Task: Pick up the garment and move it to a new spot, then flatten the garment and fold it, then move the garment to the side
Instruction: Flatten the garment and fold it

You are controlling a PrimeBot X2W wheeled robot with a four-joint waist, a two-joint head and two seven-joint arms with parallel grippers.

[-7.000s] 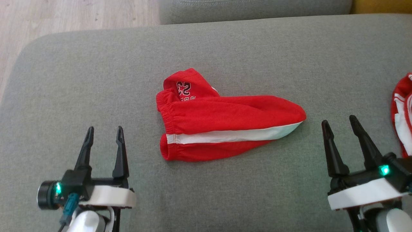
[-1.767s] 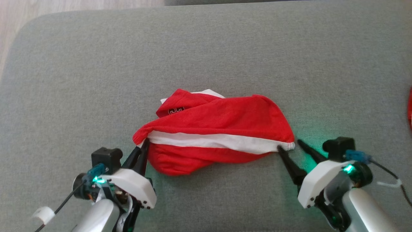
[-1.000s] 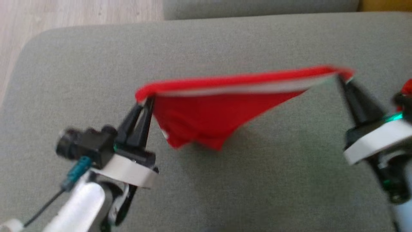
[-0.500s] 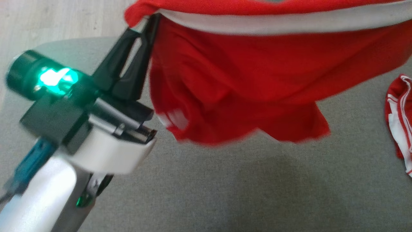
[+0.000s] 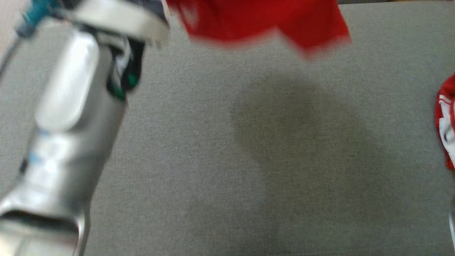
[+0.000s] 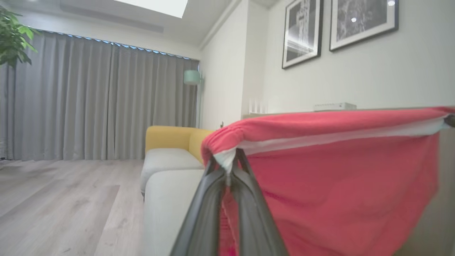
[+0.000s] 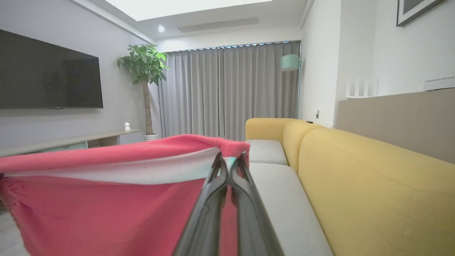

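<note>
Head view's top edge cuts off the red garment, whose blurred lower folds hang clear above the grey sofa cushion, with a soft shadow on the cushion beneath them. The pale left forearm runs up the left side of that frame. At the right edge a second red-and-white garment lies on the cushion. In the left wrist view the left gripper is clamped on the garment's gathered corner at frame centre, and a white stripe runs off to the right. In the right wrist view the right gripper pinches the opposite corner; the cloth sags toward the lower left, and a yellow sofa fills the right.
</note>
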